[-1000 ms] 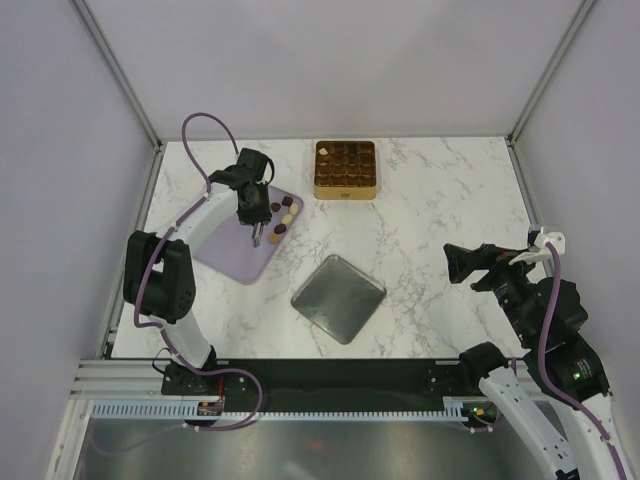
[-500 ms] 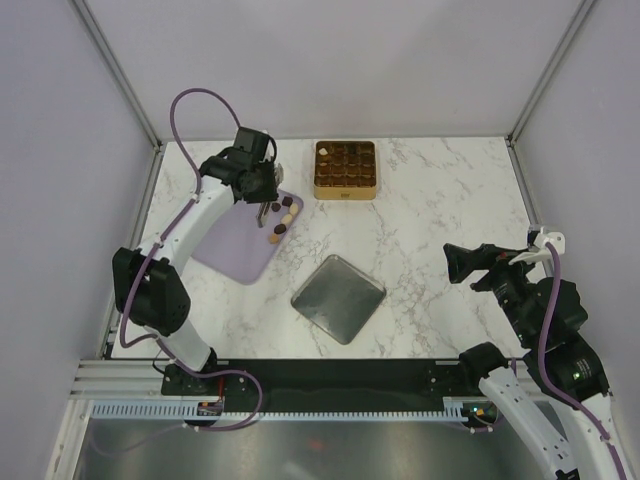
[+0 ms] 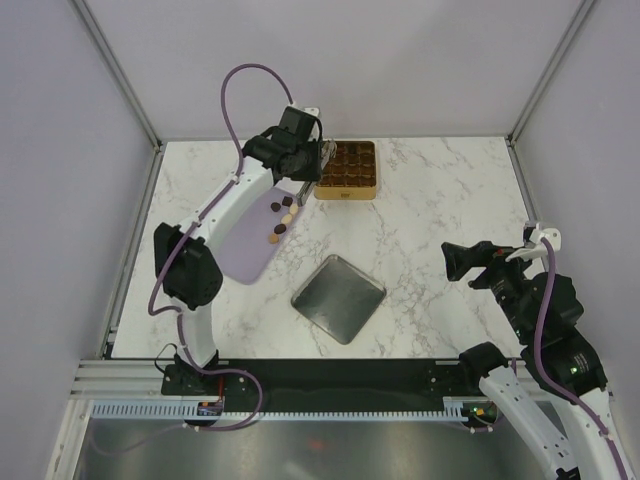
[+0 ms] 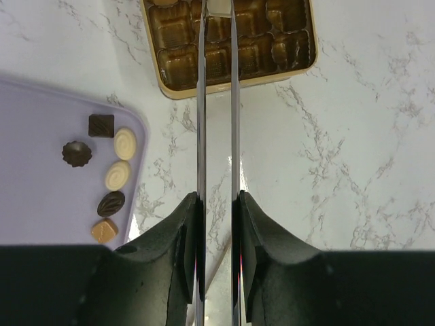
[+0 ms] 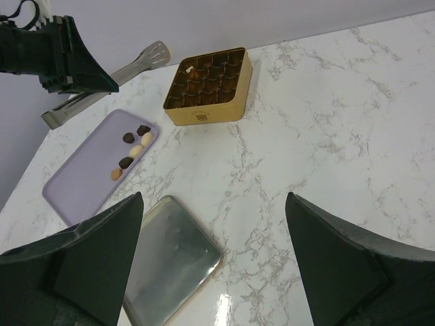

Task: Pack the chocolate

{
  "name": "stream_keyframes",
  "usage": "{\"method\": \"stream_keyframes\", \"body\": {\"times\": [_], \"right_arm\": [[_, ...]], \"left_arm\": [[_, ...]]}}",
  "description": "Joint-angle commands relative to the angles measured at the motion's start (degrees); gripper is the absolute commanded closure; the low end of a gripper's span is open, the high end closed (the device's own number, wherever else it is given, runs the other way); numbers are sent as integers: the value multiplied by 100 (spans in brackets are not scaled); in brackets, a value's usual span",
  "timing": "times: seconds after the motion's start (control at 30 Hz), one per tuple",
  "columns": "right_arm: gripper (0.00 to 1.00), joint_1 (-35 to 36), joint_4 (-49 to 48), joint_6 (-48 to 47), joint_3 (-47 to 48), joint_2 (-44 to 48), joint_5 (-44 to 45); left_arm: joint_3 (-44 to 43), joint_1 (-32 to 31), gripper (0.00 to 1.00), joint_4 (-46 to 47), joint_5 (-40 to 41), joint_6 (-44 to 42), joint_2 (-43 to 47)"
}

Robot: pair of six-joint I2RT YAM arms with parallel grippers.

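Several tiny chocolates [image 3: 281, 216] lie in a row on the right edge of the flat lilac board [image 3: 240, 245]; dark, cream and tan pieces show in the left wrist view [image 4: 117, 174] and the right wrist view [image 5: 126, 162]. My left gripper [image 3: 300, 150] [image 4: 217, 197] is shut on metal tongs [image 4: 201, 102] [image 5: 102, 81]. The tongs' blades are nearly together and reach over the left part of the gold tin [image 3: 345, 185] [image 4: 231, 85] [image 5: 204, 117]. Their tips run out of the left wrist view, so I cannot tell if they hold a piece. My right gripper [image 3: 470, 265] [image 5: 214, 195] is open and empty at the right.
A flat silver lid [image 3: 338, 298] [image 5: 170, 261] lies on the marble table in front of the board and tin. A pale piece [image 5: 194, 68] sits in the tin's far left corner. Frame posts and walls border the table.
My left arm has swung up and to the right with the tongs, from over the chocolates on the lilac board to over the gold tin. The right arm has barely moved.
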State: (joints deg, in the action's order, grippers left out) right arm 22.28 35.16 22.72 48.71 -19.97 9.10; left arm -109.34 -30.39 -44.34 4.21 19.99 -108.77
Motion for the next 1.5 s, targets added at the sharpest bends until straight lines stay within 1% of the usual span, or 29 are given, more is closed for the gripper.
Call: {"method": "stream_keyframes", "body": {"times": [0.0,0.17,0.37,0.63,0.83,1.1,1.23,1.37,1.4,1.47], "right_arm": [[6,22,-167,-13,218,-60,74],[6,22,-237,-4,227,-113,30],[6,30,-290,4,218,-174,56],[6,22,-352,13,218,-122,56],[6,22,-343,22,183,-104,65],[6,22,-308,22,165,-95,109],[6,30,-299,31,174,-122,109],[6,30,-299,31,183,-139,109],[6,22,-299,31,183,-148,109],[6,22,-290,48,174,-148,100]], "left_arm": [[-543,16,67,127,-139,-267,-416],[-834,-2,66,232,-87,-469,-917],[-1001,-2,65,452,-96,-610,-1225],[-1283,7,61,558,54,-680,-1708],[-1459,7,61,593,80,-680,-1876],[-1459,7,51,619,238,-777,-1911],[-1398,7,51,602,212,-795,-1788],[-1178,-19,51,602,177,-786,-1341],[-1116,-28,51,602,177,-777,-1096],[-862,-28,51,602,151,-751,-840]]}}
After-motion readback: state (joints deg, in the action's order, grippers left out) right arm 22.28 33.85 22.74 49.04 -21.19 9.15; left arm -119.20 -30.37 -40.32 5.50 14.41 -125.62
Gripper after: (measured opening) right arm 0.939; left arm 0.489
